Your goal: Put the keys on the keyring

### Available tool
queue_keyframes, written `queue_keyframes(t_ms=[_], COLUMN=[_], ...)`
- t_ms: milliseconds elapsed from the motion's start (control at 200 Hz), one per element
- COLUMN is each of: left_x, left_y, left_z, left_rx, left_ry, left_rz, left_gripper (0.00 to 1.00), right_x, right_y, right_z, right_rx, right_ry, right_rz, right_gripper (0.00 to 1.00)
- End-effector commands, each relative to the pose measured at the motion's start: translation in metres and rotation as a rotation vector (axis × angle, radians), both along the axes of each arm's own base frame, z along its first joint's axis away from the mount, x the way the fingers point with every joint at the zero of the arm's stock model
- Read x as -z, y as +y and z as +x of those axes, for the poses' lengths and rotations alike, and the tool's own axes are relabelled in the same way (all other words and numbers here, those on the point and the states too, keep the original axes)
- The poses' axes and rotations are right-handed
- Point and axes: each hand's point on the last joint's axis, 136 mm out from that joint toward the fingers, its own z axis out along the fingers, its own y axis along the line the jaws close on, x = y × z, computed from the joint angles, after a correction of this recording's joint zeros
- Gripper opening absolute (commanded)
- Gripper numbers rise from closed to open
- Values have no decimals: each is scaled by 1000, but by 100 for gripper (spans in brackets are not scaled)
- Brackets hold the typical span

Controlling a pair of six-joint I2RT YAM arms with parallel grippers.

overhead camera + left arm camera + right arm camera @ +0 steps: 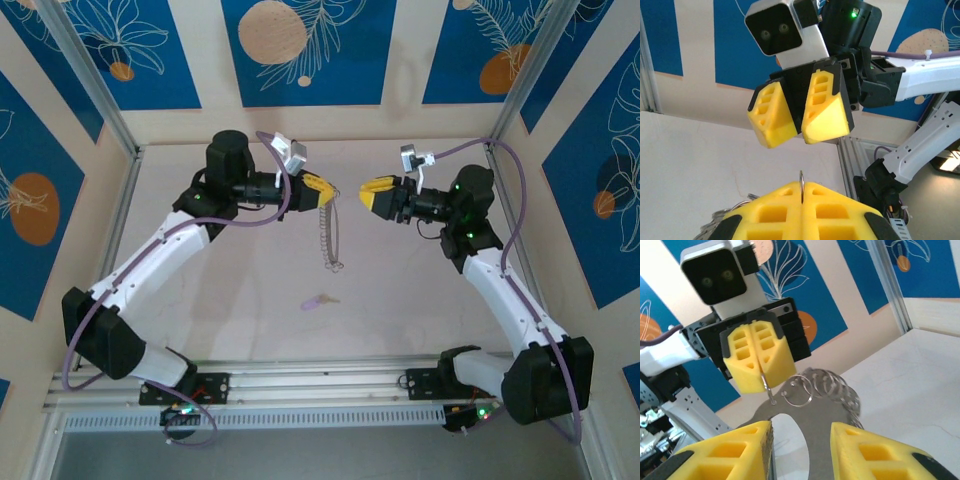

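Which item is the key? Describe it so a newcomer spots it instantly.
Above the pale table, find the left gripper, which dangles the keyring. The key lies alone just nearer the arm bases: small, lilac-headed, unlike the hoop of silver loops.

The left gripper [802, 197], yellow jaws pressed together on the thin wire of the keyring [801, 179], faces the right gripper [799, 135], jaws slightly parted, raised above the pale counter [685, 165].

one key [318, 300], one keyring [331, 238], two end effectors [329, 190] [366, 193]
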Motion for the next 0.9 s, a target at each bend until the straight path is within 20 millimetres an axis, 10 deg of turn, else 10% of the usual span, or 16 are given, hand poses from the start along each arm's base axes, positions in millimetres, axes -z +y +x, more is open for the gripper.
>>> queue_keyframes(t_ms=[0,895], left_x=[-12,-18], left_y=[-1,-3], left_z=[-11,-14], left_rx=[63,94], left_ry=[-45,-27], left_rz=[-15,-28], left_gripper=[0,0], right_x=[-14,-18], right_y=[6,41], right_z=[-12,-4], right_rx=[-47,-133], right_ry=[-79,-107], right_rz=[-10,11], right_gripper=[35,28])
